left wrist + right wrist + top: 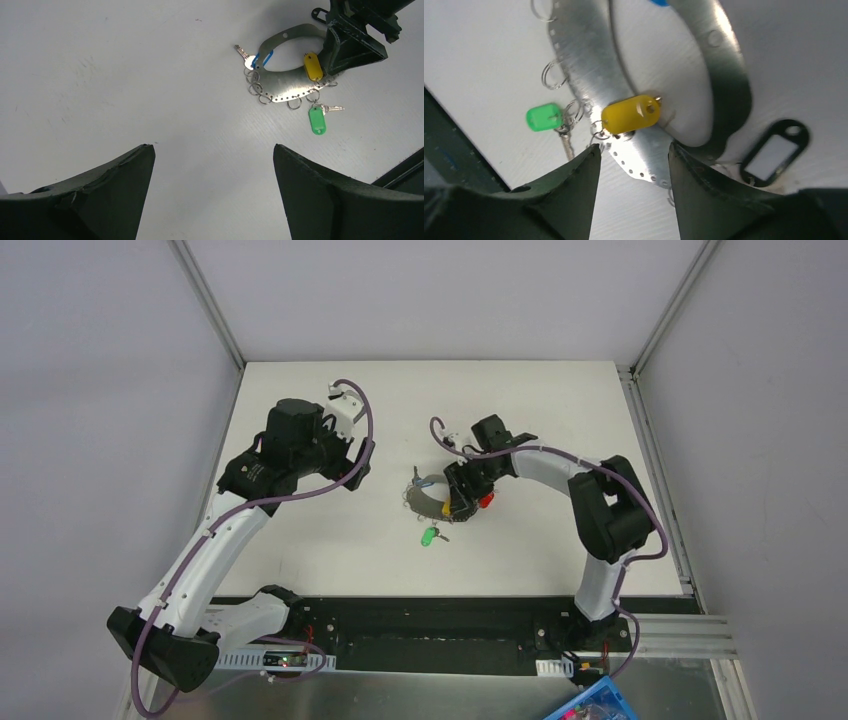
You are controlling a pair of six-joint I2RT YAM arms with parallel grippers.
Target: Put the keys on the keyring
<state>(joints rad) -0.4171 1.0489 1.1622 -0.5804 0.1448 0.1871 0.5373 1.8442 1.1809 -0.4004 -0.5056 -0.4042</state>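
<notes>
Hovering low over the keyring (584, 60), the right fingers (574, 200) are partly open and hold nothing. Between them shows the edge of the metal band with its row of small holes. Just above that edge lies the yellow key (631, 114), resting on the band with its little ring at the edge; whether this ring already passes through a hole, I cannot tell. The green key (544, 117) lies on the tabletop (474, 60) just beside the band, and the blue key (263, 58) is at the other end of it. The red key (486, 501) shows only as a red spot beside the right wrist in the top view. The left fingers (100, 200) are wide open, empty and well apart from the keyring. I judge that the step in hand is to take the yellow key. To do it well, the right fingers should close on the plastic head, not on the thin ring, and come down straight so that neither finger pushes the band aside. The band probably slides easily on the smooth tabletop, so the left fingers could press it down first. The black tag (776, 148) nearby should not be touched.
</notes>
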